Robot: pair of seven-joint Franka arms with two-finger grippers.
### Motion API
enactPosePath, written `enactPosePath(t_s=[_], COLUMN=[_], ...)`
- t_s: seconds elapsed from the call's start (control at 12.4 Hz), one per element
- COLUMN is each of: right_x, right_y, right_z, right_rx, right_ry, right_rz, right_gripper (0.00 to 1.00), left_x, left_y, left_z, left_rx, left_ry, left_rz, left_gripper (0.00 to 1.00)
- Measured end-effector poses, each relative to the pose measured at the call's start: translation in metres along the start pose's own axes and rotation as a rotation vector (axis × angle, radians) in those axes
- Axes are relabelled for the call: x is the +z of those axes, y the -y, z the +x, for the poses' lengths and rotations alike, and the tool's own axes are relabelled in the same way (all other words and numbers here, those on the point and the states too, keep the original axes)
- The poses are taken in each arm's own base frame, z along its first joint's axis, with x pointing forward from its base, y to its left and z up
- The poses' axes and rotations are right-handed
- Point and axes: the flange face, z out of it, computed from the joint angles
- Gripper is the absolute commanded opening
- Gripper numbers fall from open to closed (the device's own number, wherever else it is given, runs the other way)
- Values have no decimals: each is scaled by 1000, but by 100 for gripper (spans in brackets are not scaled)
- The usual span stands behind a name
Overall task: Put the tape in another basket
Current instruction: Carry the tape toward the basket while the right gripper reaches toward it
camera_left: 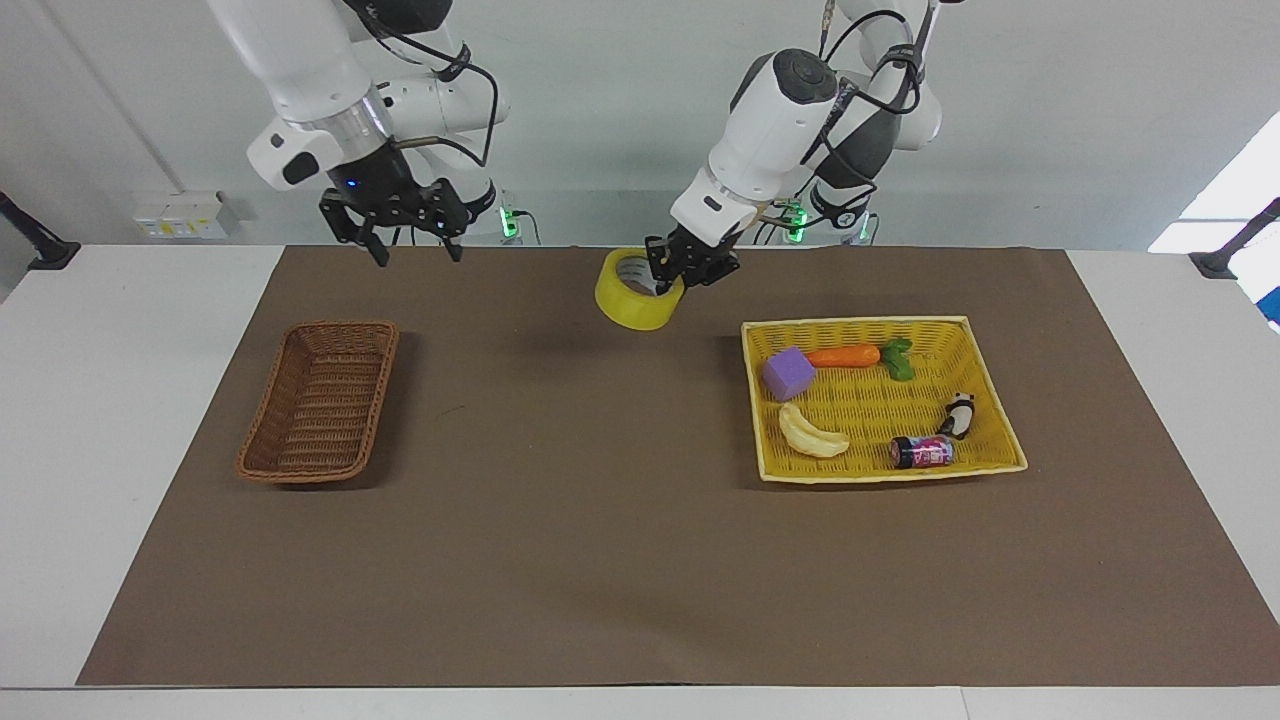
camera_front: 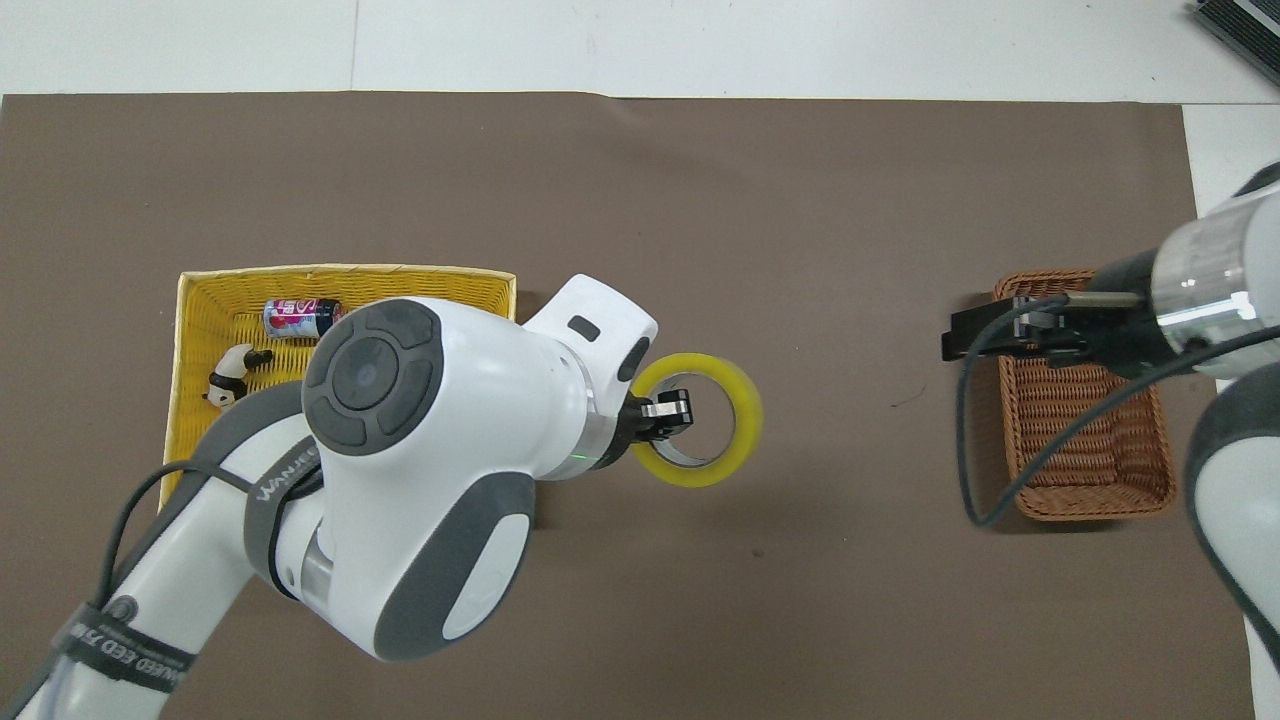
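The left tool is closed on the wall of the tape, one finger inside the grey-white core and one against the yellow outer face. The roll hangs in the air from that grip, tilted, its open centre facing up, over the bare brown mat on the table, between the yellow tray and the brown basket, much closer to the tray. From overhead the left arm covers much of the tray, leaving a small can and a panda figure showing. The facing view shows the tray's other contents: a purple block, a carrot and a banana.

The right tool is up in the air with its fingers spread apart and holding nothing, near the basket's side closest to the tray. From overhead its body and cable hide part of the basket, whose inside looks empty
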Motion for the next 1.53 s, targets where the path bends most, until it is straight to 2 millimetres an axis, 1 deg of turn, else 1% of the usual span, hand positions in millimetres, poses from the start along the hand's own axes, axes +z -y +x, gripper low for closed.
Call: enactPosePath(t_s=[0.08,0.16,0.32,0.48,0.65,0.81,0.89,1.05,1.21,1.45,1.53], right_x=[9,16,29,40,48,49,47,42,41,46,47], right_y=[1,-3,-17,-20,-21,-26,-31,-39,-38,-24,-22], right_z=[3,4,4,-3,-15,-27,-34,-39,-40,-43,-43], right_rx=[13,39,99,95,80,88,81,67,63,40,37], right_ry=[20,47,106,164,211,258,289,299,294,305,304], right_rz=[41,100,256,283,315,397,435,463,464,458,457], right_gripper=[100,100,100,100,100,100,100,100,100,100,92], left_x=[2,3,6,8,10,12,13,15,17,17,16], left_y=[-11,-20,-34,-45,-50,-55,-58,-65,-68,-79,-82], left_z=[-8,-15,-27,-34,-35,-38,-40,-43,-47,-58,-60], left_rx=[-7,-11,-7,-14,-31,-25,-23,-20,-16,-1,-1], left_ry=[-6,-4,1,-9,-27,-34,-36,-35,-30,-20,-18], left_rz=[-34,-61,-101,-139,-166,-178,-184,-193,-195,-209,-214], left_gripper=[0,0,0,0,0,0,0,0,0,0,0])
